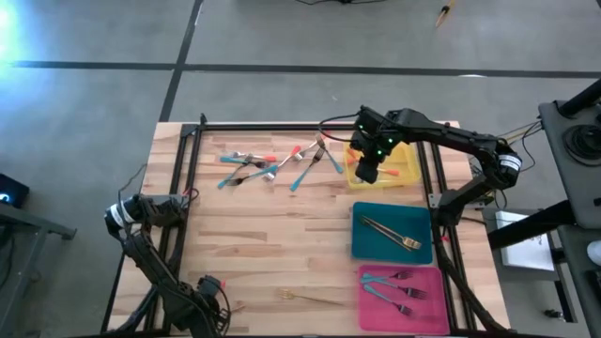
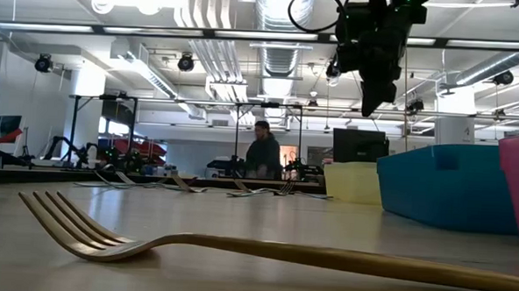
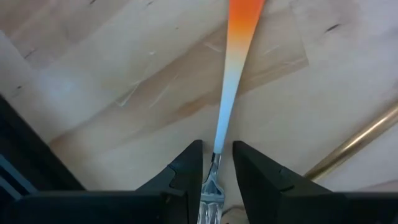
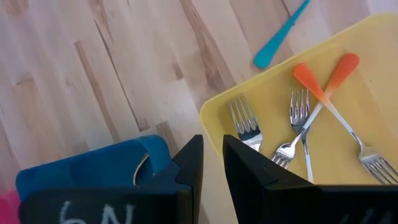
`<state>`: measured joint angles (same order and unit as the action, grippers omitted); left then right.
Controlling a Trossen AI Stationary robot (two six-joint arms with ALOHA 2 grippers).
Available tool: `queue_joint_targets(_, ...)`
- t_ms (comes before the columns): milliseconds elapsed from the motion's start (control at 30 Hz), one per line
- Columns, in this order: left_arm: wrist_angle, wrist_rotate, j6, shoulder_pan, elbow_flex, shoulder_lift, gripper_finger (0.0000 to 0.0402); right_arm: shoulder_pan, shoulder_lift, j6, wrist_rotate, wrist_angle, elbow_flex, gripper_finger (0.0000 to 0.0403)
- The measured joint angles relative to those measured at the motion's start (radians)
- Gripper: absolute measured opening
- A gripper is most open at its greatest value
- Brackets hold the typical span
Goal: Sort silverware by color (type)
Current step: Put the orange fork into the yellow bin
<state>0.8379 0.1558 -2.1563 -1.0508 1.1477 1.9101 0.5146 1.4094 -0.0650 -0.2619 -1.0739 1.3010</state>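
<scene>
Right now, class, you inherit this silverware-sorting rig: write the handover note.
Left gripper: low at the table's left, fingers part open around an orange-handled fork.
Right gripper: above the yellow tray, fingers slightly apart, empty.
Done: orange-handled forks in the yellow tray, gold silverware in the teal tray, teal-handled forks in the pink tray.
Left: the mixed pile and a loose gold fork.

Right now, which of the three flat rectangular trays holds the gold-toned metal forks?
The teal rectangular tray, the middle one in the row. The yellow tray holds orange-handled forks, and the pink tray holds teal-handled ones.
</scene>
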Motion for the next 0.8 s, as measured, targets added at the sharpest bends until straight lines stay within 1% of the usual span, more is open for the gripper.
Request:
queue_joint_targets(200,-0.005,0.0,0.0,0.001,-0.001,0.0,0.0071,0.0,0.0,0.001,0.0,0.01,0.0,0.0054)
queue_joint_targets(267,-0.01,0.002,0.0,0.006,-0.002,-0.001,0.0049,0.0,0.0,0.003,0.0,0.011,0.0,0.0054)
queue_joint_targets(333,-0.014,0.004,-0.001,0.01,-0.002,-0.001,0.0017,0.0,0.0,0.003,0.0,0.011,0.0,0.0054)
queue_joint_targets(367,-0.014,0.004,-0.004,0.012,-0.002,-0.002,0.001,0.0,0.0,0.003,0.0,0.011,0.0,0.0054)
queue_joint_targets(533,0.014,0.012,-0.007,0.024,-0.002,-0.014,0.0002,0.0,0.0,0.005,0.0,0.016,0.0,0.0054)
queue_joint_targets(700,0.104,0.012,-0.004,0.039,-0.005,-0.025,0.0001,0.001,0.0,0.003,0.0,0.045,0.0,0.0054)
queue_joint_targets(800,0.126,0.005,-0.007,0.054,-0.006,-0.027,0.0001,0.001,0.0,0.002,0.0,0.071,0.0,0.0054)
